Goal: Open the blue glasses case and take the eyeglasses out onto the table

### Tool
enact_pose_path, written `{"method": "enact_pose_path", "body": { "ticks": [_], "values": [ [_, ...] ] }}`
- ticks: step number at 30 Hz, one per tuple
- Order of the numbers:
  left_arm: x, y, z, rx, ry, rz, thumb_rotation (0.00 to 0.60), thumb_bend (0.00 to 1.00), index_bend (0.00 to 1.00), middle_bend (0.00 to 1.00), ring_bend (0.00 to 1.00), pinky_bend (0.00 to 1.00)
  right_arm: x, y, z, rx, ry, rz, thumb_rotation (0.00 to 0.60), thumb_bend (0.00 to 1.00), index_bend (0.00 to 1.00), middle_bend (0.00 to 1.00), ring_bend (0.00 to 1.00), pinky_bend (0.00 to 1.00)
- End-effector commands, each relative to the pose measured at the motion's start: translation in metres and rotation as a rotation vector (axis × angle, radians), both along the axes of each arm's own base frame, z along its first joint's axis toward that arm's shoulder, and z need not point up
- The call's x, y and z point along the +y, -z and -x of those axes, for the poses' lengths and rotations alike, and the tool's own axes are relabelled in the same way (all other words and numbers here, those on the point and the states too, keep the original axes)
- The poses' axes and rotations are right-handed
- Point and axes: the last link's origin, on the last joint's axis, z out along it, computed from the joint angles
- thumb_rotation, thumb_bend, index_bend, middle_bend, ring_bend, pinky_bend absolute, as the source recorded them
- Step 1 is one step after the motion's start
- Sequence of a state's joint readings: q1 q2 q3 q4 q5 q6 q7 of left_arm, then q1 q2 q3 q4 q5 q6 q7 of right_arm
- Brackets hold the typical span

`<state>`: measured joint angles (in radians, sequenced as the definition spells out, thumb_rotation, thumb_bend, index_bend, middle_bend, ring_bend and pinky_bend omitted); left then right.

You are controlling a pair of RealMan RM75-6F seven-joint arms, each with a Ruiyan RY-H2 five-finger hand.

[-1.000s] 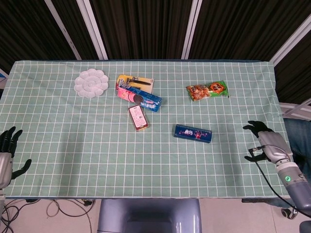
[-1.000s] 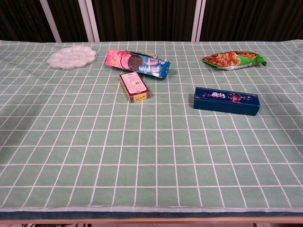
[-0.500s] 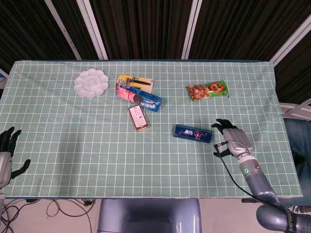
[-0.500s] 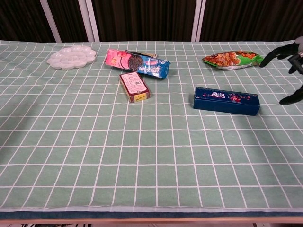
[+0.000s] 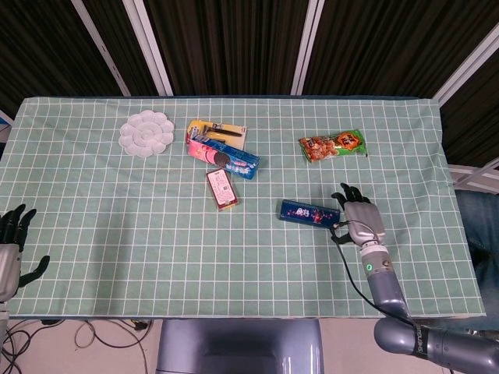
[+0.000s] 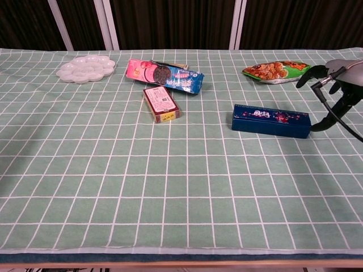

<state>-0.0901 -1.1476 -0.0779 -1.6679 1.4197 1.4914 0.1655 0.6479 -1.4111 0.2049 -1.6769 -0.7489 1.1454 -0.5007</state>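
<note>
Green white-gridded cloth over the counter [image 5: 109, 234]; dark corrugated wall panels [image 5: 226, 39] with white metal struts [image 5: 156, 47] at 12 o'clock.

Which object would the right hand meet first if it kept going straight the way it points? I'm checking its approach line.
Probably the green and orange snack bag: the right hand, fingers spread, points at it from beside the right end of the long dark blue glasses case, though the remaining gap is unclear.

- counter [image 5: 117, 234] cloth was green with a white grid
- glasses case [image 5: 310, 213] was dark blue, small pink print
- palette [image 5: 146, 133] was white
- snack bag [image 5: 333, 146] was green and orange
- right hand [image 5: 358, 220] was grey, black fingers
</note>
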Motion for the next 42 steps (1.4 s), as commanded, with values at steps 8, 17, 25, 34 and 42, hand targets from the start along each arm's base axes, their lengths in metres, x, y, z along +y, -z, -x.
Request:
{"method": "enact_pose_path", "body": {
  "ticks": [8, 17, 25, 34, 42],
  "values": [
    [0.000, 0.000, 0.000, 0.001, -0.006, 0.003, 0.600, 0.27, 0.06, 0.00, 0.00, 0.00, -0.012, 0.014, 0.002, -0.025, 0.021, 0.018, 0.600, 0.13, 0.21, 0.06, 0.05, 0.21],
    [0.001, -0.001, 0.001, 0.001, -0.020, -0.004, 0.600, 0.27, 0.06, 0.00, 0.00, 0.00, -0.023, 0.021, 0.001, -0.052, 0.025, 0.045, 0.600, 0.13, 0.21, 0.06, 0.05, 0.21],
    [0.000, -0.001, 0.001, 0.003, -0.022, -0.009, 0.600, 0.27, 0.06, 0.00, 0.00, 0.00, -0.025, 0.032, 0.008, -0.052, 0.049, 0.036, 0.600, 0.13, 0.21, 0.06, 0.05, 0.21],
    [0.001, -0.001, 0.001, 0.003, -0.021, -0.008, 0.600, 0.27, 0.06, 0.00, 0.00, 0.00, -0.028, 0.037, 0.014, -0.063, 0.054, 0.058, 0.600, 0.13, 0.21, 0.06, 0.05, 0.21],
    [0.001, -0.002, 0.002, 0.003, -0.024, -0.010, 0.600, 0.27, 0.06, 0.00, 0.00, 0.00, -0.029, 0.038, 0.020, -0.047, 0.058, 0.060, 0.600, 0.13, 0.21, 0.06, 0.05, 0.21]
  ]
}}
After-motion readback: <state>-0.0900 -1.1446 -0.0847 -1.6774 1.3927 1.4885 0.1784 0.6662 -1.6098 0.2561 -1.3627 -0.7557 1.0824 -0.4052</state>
